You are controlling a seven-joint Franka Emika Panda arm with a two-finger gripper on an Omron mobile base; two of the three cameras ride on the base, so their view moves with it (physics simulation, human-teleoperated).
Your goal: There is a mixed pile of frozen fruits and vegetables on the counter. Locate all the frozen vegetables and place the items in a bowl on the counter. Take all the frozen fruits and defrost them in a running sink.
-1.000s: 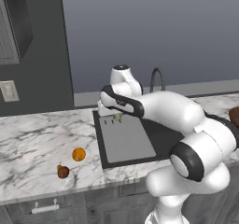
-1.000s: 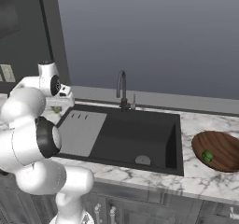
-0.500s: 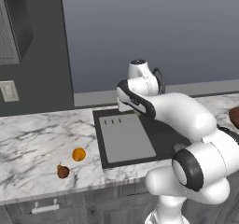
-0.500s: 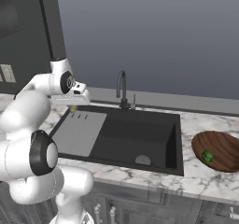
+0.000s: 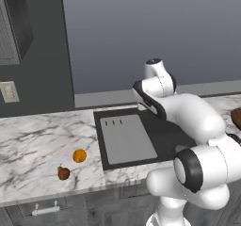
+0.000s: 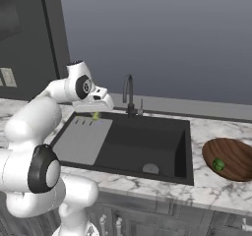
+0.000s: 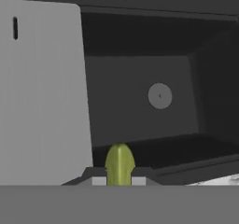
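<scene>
Nearest the front edge of the counter, left of the sink: the brown stemmed fruit, stem up, resting on the marble. Just behind it and a touch to the right, the orange ball, close to the fruit but not touching it.

Right of the sink, on the counter's right end, the bowl sits about midway between the front and back edges. The dark green ball lies inside it, toward its near left side.

Mid-depth: the sink, black basin with the pale ribbed drainboard filling its left part and a round drain in the floor.

Farther back: the gripper hangs above the rear edge of the drainboard, clenched on the pale yellow-green bit, which pokes out past the fingertips, pointed end first.

At the sink's back rim, the arched tap.
</scene>
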